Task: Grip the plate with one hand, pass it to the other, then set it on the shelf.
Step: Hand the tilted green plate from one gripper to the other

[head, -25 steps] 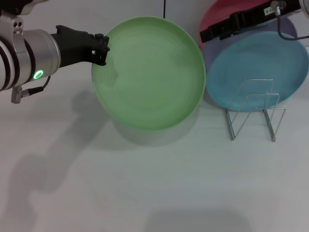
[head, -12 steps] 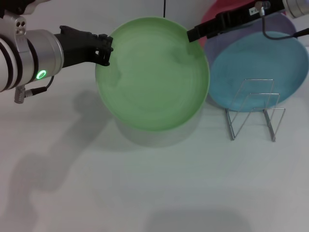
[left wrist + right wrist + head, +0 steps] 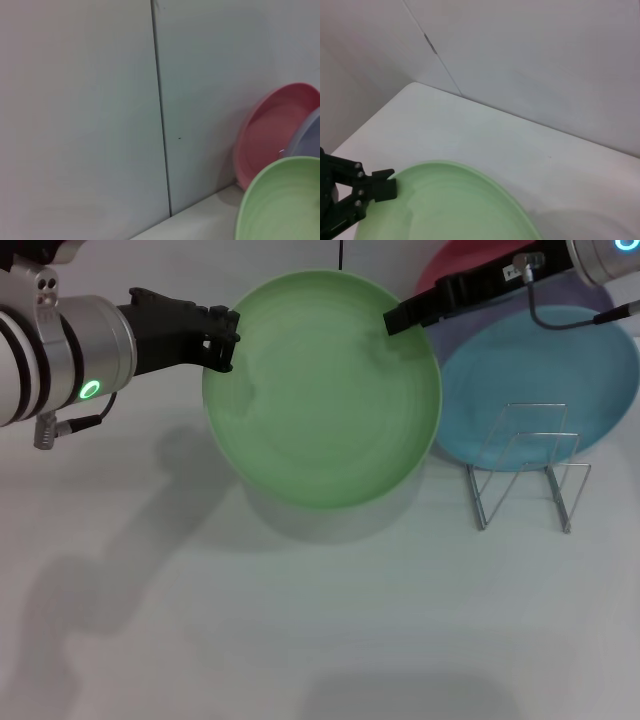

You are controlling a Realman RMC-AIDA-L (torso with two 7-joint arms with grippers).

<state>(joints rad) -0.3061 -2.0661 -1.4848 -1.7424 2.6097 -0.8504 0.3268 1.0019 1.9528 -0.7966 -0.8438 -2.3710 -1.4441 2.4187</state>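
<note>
Head view: the light green plate (image 3: 322,390) is held up off the white surface (image 3: 300,620), near its far edge and about midway along it, with its shadow on the surface below. The left tool (image 3: 218,338), black and on a thick silver arm with black bands and a green light, comes in from the left edge and is pinching the plate's left rim. The right tool (image 3: 395,320), slim and black with a thin cable along it, reaches in from the far right corner and its tip lies over the plate's upper right rim; whether it is spread or pressed together I cannot tell. Toward the right edge stands the wire shelf (image 3: 528,465), apart from the plate. Behind it lies a sky-blue plate (image 3: 530,385), with a lavender plate (image 3: 600,295) and a pink plate (image 3: 445,265) further toward the far right corner.

Left wrist view: the green plate's rim (image 3: 280,200) shows, with the pink plate (image 3: 265,135) leaning against the wall (image 3: 75,100) behind it.

Right wrist view: the green plate (image 3: 450,205) is seen above the surface (image 3: 470,135), and the left tool (image 3: 375,190) clamps its rim
</note>
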